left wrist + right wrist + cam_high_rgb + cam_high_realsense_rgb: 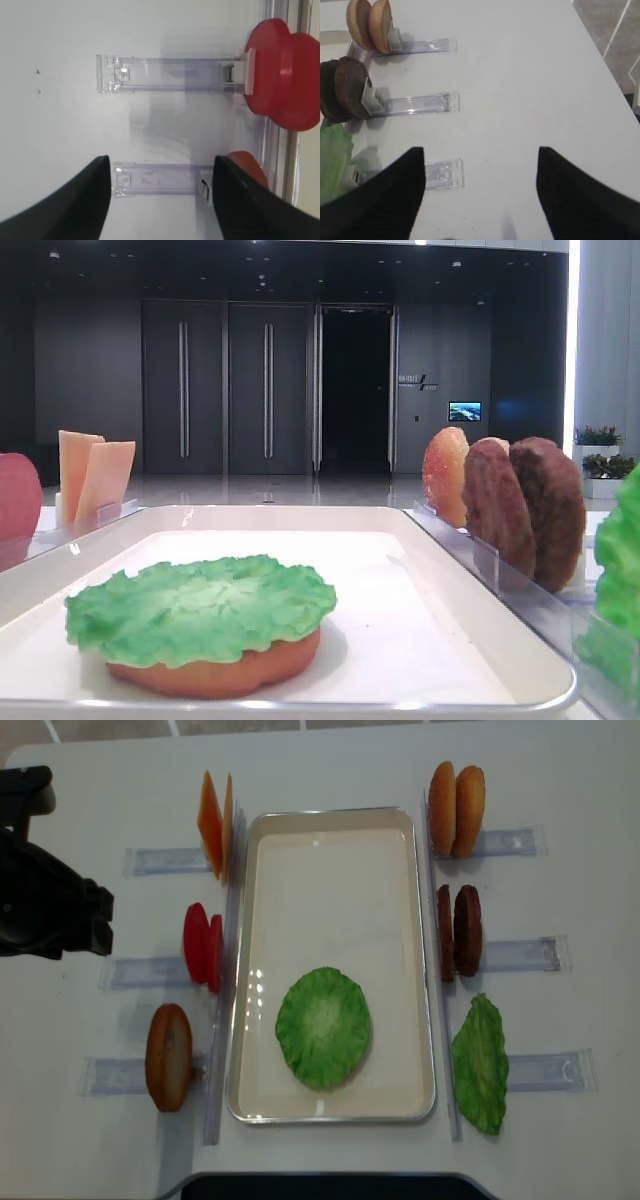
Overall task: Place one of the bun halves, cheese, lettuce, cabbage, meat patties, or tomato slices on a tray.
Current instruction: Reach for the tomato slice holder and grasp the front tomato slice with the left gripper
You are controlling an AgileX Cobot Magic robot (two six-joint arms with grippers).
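White surface (330, 760) fills my overhead view, with a dark lobby and tall doors beyond it in the low camera.

Closest to that camera, the tray (420, 970) already carries a bun half (215, 672) with a lettuce (323, 1027) leaf laid over it, near the front end, so the stack has its first two layers and the far part of the tray is bare. I judge another layer is what comes next.

Everything else stands on edge in clear racks (520, 955) flanking the tray, which keeps each piece upright so a pincer can close on its faces. On my left side, front to back: a lone bun half (168, 1057), the tomato slices (203, 946), then the cheese (215, 823). On my right: a spare lettuce leaf (481, 1063), the meat patties (459, 931), then two bun halves (457, 795).

My left pincer (160, 200) is spread wide and holds nothing, hovering over the rack lanes with the tomato slices ahead of it. My right pincer (481, 192) is likewise parted and empty, above bare surface beside the right racks.

Rack rails and the tray's raised rim lie between each pincer and the stack, so I expect any piece has to be lifted over them.
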